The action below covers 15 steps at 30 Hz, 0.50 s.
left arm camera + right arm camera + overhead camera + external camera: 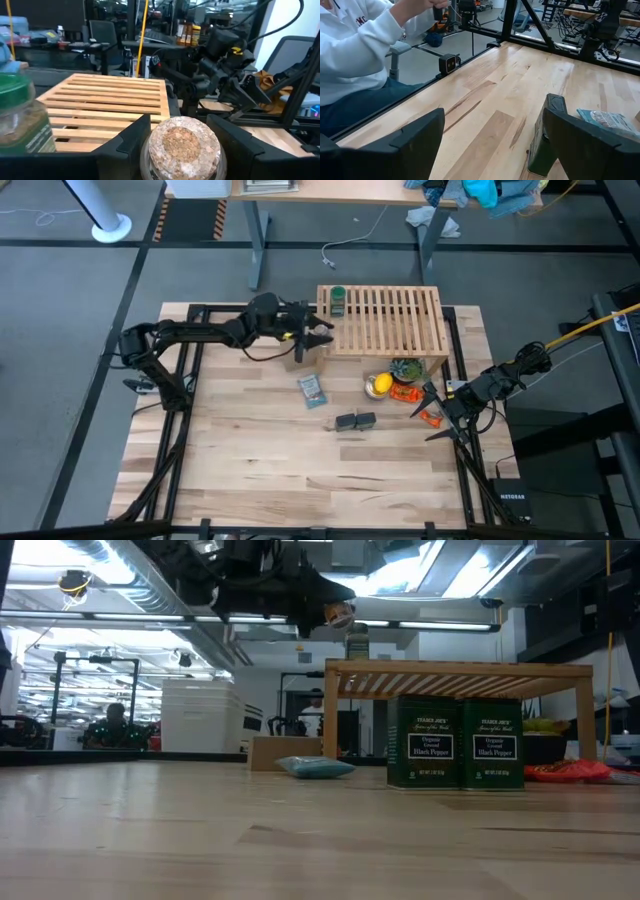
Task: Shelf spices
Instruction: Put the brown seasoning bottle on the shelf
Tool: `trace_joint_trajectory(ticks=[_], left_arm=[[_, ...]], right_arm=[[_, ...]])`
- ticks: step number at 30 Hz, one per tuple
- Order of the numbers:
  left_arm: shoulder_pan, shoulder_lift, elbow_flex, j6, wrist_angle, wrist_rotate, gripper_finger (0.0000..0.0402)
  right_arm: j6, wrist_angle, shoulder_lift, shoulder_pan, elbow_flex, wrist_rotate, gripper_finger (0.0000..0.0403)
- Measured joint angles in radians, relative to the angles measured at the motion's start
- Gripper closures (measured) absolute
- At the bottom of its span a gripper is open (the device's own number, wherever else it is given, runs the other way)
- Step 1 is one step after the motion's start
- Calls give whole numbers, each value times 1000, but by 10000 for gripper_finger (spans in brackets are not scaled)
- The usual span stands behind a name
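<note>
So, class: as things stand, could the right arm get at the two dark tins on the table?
Probably yes: the right gripper is open, and only bare table lies between it and the two tins.

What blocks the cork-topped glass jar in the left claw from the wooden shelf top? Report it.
Nothing visible blocks it. The left claw holds the small clear cork-stoppered glass jar just short of the light wooden slatted shelf; the slats ahead are bare. The green-lidded spice bottle stands off to one side on the shelf's corner.

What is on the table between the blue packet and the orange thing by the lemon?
In the high view, the two dark tins sit on the table roughly between the blue packet and the orange packet, a little nearer the front edge. The lemon is beside the orange packet.
</note>
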<state>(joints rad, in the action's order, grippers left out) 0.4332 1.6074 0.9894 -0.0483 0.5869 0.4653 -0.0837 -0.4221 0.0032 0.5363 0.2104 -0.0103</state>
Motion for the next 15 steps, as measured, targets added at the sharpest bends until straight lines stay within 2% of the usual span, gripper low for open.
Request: trace_joint_trajectory(ticks=[7, 15], left_arm=[[1, 136, 121, 3, -12, 6, 235], [19, 193, 188, 32, -83, 3, 235]], right_arm=[[0, -1, 1, 0, 0, 0, 59], [0, -2, 1, 0, 0, 0, 59]])
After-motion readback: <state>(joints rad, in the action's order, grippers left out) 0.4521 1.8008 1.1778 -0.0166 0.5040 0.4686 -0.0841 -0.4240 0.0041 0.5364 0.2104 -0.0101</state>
